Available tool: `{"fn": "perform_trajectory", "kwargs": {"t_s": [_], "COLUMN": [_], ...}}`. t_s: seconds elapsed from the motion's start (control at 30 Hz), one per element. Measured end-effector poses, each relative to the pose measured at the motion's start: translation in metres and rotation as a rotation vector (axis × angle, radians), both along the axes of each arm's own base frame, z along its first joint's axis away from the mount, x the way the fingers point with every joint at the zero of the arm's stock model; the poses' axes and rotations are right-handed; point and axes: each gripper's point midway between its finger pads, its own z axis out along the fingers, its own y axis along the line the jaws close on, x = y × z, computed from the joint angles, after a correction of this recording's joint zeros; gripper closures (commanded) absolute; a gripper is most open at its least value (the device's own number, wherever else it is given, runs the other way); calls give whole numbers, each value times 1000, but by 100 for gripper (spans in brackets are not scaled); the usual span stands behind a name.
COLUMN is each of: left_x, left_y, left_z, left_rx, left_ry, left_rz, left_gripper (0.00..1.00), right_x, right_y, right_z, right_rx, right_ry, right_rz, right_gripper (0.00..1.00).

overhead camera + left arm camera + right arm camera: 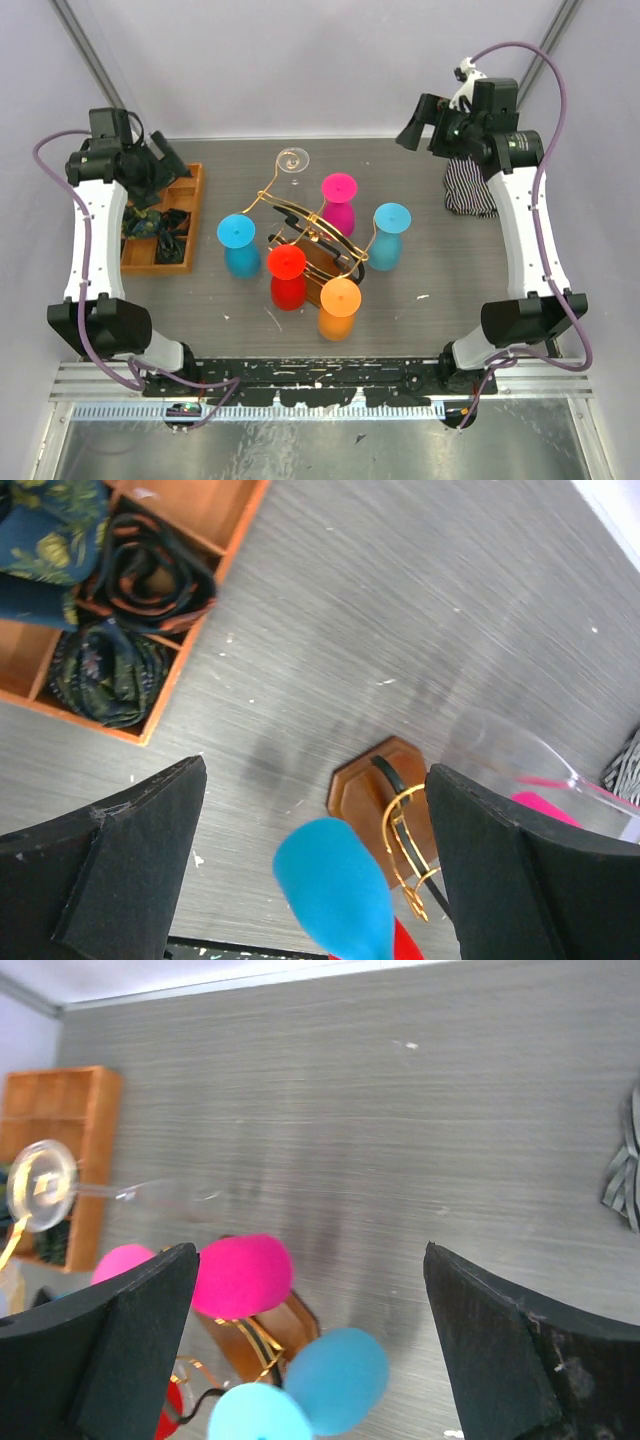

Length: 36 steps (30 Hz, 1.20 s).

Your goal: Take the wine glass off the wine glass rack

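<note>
You're at a grey wood-grain bench (440,280) boxed in by pale walls (300,60). At far left, the left arm (85,240) folds up over an orange tray (157,267) of rolled cloth. The left fingers (130,860) are spread wide and hold nothing. At centre stands the wine glass rack (320,232), with 5 coloured glasses (237,232) ringed round it. The clear wine glass (293,160) is at the rack's far end, tilted. At far right, above a striped cloth (470,190), the right arm (525,230) is raised, and the right fingers (520,1360) are equally wide and empty.

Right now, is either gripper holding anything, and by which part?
Nothing: the left gripper and right gripper both stand open and empty, apart from the wine glass rack.
</note>
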Motion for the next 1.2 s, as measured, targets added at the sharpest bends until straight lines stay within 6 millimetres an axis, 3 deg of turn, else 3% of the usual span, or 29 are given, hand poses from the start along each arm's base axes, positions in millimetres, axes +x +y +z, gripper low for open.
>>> {"fn": "perform_trajectory", "kwargs": {"t_s": [0.1, 0.2, 0.43, 0.57, 0.7, 0.97, 1.1, 1.2], "left_x": [2, -3, -24, -30, -32, -36, -38, -38], "left_y": [-18, -30, -45, -59, -69, -68, -68, -69], "left_z": [17, 24, 47, 60, 60, 52, 48, 48], "left_rx": [-4, -7, -4, -12, -15, -12, -15, -17], "left_ry": [-46, -67, -171, -220, -221, -191, -178, -178], "left_rz": [-60, -100, -161, -215, -255, -260, -260, -261], "left_gripper": [2, 2, 2, 2, 2, 2, 2, 2], "right_x": [-12, -24, -36, -44, -50, -56, -58, -59], "right_y": [28, 54, 77, 94, 110, 118, 122, 125], "right_z": [22, 28, 6, -4, -6, -9, -18, -32], "right_rx": [30, 36, 52, 87, 136, 178, 187, 194], "right_ry": [-54, -65, 3, 44, 66, 93, 120, 163], "right_rz": [82, 147, 190, 226, 269, 306, 328, 343], "right_gripper": [1, 2, 18, 21, 26, 31, 42, 44]}}
